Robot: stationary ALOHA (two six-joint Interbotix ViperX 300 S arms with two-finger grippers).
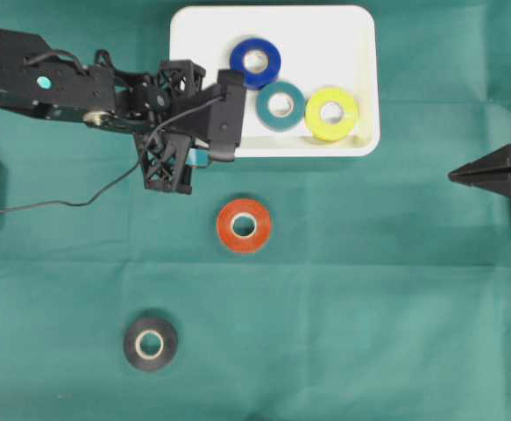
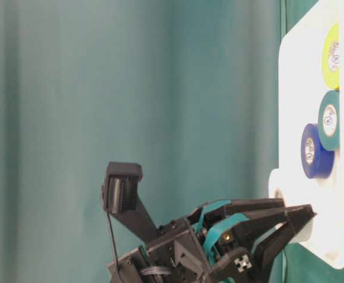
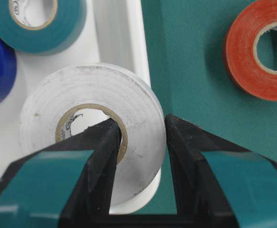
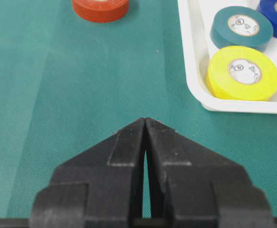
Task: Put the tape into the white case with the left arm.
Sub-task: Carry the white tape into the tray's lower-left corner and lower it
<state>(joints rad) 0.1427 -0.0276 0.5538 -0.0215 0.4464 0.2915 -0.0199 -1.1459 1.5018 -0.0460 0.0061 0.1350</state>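
Observation:
My left gripper (image 3: 140,124) is shut on a white tape roll (image 3: 57,99). One teal-banded finger (image 3: 102,142) is inside the roll's core and the other presses its outer wall. The roll hangs over the near-left corner of the white case (image 1: 202,53), partly past its rim. In the overhead view the left arm's wrist covers this roll. Blue tape (image 1: 273,63), teal tape (image 1: 264,107) and yellow tape (image 1: 349,114) lie inside the case. From table level, the gripper's tips (image 2: 304,215) reach the case's edge (image 2: 295,88).
An orange tape roll (image 1: 226,226) lies on the green cloth just below the case. A black roll (image 1: 132,344) lies further toward the front left. My right gripper (image 1: 455,175) rests shut at the right edge, empty, above the cloth.

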